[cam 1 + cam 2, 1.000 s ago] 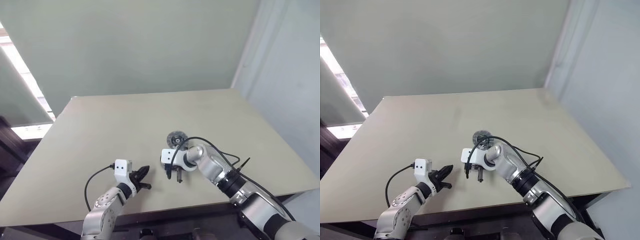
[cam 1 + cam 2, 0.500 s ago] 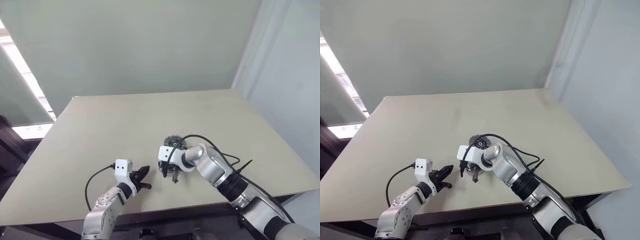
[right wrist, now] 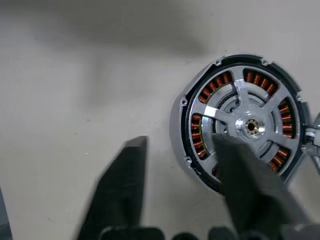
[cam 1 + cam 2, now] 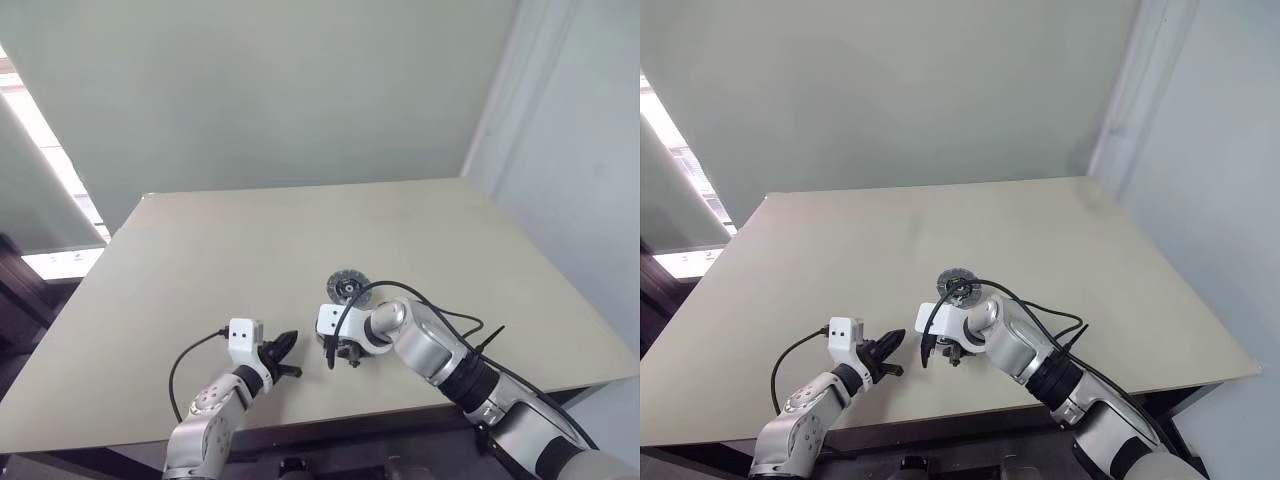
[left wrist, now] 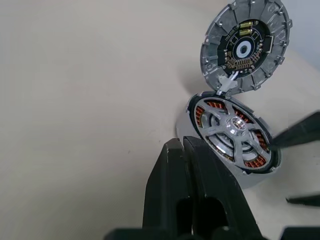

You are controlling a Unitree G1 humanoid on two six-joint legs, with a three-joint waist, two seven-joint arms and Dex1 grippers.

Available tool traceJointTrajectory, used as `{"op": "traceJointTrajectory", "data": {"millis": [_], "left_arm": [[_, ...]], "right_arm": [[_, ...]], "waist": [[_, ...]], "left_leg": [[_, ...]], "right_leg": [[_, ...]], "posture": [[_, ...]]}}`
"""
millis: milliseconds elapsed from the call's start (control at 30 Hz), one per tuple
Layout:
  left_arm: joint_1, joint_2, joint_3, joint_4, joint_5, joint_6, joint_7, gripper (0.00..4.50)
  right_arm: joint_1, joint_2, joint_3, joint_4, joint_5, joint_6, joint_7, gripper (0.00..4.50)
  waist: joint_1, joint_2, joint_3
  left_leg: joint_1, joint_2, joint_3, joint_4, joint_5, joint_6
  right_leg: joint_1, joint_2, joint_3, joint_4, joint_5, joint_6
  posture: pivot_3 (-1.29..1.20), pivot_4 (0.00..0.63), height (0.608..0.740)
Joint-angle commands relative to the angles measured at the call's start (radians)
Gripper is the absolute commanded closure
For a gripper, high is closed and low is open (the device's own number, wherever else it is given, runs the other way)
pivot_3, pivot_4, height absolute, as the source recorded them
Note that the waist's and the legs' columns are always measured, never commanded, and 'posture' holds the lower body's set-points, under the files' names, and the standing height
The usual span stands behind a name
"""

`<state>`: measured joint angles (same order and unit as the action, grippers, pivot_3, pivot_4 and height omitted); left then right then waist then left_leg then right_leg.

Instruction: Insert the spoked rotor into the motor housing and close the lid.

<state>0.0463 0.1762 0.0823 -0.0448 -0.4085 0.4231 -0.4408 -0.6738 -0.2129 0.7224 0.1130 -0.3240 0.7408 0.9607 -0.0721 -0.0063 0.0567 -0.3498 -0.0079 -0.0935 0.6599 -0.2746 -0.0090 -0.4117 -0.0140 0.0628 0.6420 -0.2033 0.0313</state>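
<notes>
Two arms reach over your beige desk (image 4: 200, 260). Your right gripper (image 3: 185, 185) hangs tilted down over the motor housing (image 5: 231, 135), jaws apart and empty, one finger (image 3: 250, 175) crossing in front of the housing's near edge and the other off to the side over bare desk. You can see the spoked rotor (image 3: 250, 125) already seated inside the housing, its silver arms lying over the coppery windings. Your lid (image 5: 246, 46) stands open, tilted up from the housing's far edge and joined to it there. Your left gripper (image 4: 285, 358) rests near the housing, jaws pressed together, holding nothing.
</notes>
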Motion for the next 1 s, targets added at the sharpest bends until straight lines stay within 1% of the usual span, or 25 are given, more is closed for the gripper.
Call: {"op": "traceJointTrajectory", "data": {"millis": [33,67,100,433,533,700,833,867,900,1000], "left_arm": [[-0.021,0.002,0.003,-0.007,-0.003,-0.022,-0.011,4.50],[-0.022,0.002,0.003,-0.005,-0.002,-0.023,-0.012,4.50],[-0.023,0.002,0.003,-0.004,-0.002,-0.024,-0.013,4.50],[-0.022,0.000,0.000,-0.010,0.000,-0.025,-0.012,4.50],[-0.020,0.001,0.000,-0.014,0.000,-0.024,-0.011,4.50],[-0.018,0.003,0.001,-0.019,0.000,-0.022,-0.010,4.50],[-0.016,0.002,0.002,-0.022,-0.001,-0.021,-0.009,4.50],[-0.015,0.001,0.001,-0.023,-0.001,-0.021,-0.009,4.50],[-0.014,0.000,0.001,-0.024,-0.002,-0.021,-0.008,4.50],[-0.013,-0.001,0.002,-0.025,-0.003,-0.021,-0.007,4.50]], "right_arm": [[-0.033,0.002,-0.003,-0.014,-0.002,-0.031,-0.013,1.03],[-0.032,0.003,-0.002,-0.011,-0.001,-0.034,-0.014,0.62],[-0.032,0.003,0.001,-0.007,0.000,-0.039,-0.012,0.33],[-0.023,0.014,0.012,0.066,-0.004,-0.089,-0.034,0.33],[-0.018,0.015,0.012,0.077,-0.003,-0.095,-0.038,0.92],[-0.011,0.020,0.009,0.096,-0.002,-0.101,-0.050,2.63],[-0.010,0.024,0.008,0.104,-0.001,-0.103,-0.056,4.10],[-0.010,0.025,0.008,0.105,-0.001,-0.104,-0.057,4.38],[-0.009,0.026,0.007,0.107,-0.001,-0.105,-0.059,4.45],[-0.009,0.029,0.004,0.114,-0.002,-0.108,-0.066,4.45]], "waist": [[0.000,0.000,0.000],[0.000,0.000,0.000],[0.000,0.000,0.000],[0.000,0.000,0.000],[0.000,0.000,0.000],[0.000,0.000,0.000],[0.000,0.000,0.000],[0.000,0.000,0.000],[0.000,0.000,0.000],[0.000,0.000,0.000]], "left_leg": [[0.000,0.000,0.000,0.000,0.000,0.000],[0.000,0.000,0.000,0.000,0.000,0.000],[0.000,0.000,0.000,0.000,0.000,0.000],[0.000,0.000,0.000,0.000,0.000,0.000],[0.000,0.000,0.000,0.000,0.000,0.000],[0.000,0.000,0.000,0.000,0.000,0.000],[0.000,0.000,0.000,0.000,0.000,0.000],[0.000,0.000,0.000,0.000,0.000,0.000],[0.000,0.000,0.000,0.000,0.000,0.000],[0.000,0.000,0.000,0.001,0.000,0.000]], "right_leg": [[0.000,0.000,0.000,0.000,0.000,0.000],[0.000,0.000,0.000,0.000,0.000,0.000],[0.000,0.000,0.000,0.000,0.000,0.000],[0.000,0.000,0.000,0.000,0.000,0.000],[0.000,0.000,0.000,0.000,0.000,0.000],[0.000,0.000,0.000,0.000,0.000,0.000],[0.000,0.000,0.000,0.000,0.000,0.000],[0.001,0.000,0.000,0.000,0.000,0.000],[0.000,0.000,0.000,0.000,0.000,0.000],[0.000,0.000,0.000,0.000,0.000,0.000]], "posture": [[0.00,0.000,0.740],[0.00,0.000,0.740],[0.00,0.000,0.740],[0.00,0.000,0.740],[0.00,0.000,0.740],[0.00,0.000,0.740],[0.00,0.000,0.740],[0.00,0.000,0.740],[0.00,0.000,0.740],[0.00,0.000,0.740]]}}
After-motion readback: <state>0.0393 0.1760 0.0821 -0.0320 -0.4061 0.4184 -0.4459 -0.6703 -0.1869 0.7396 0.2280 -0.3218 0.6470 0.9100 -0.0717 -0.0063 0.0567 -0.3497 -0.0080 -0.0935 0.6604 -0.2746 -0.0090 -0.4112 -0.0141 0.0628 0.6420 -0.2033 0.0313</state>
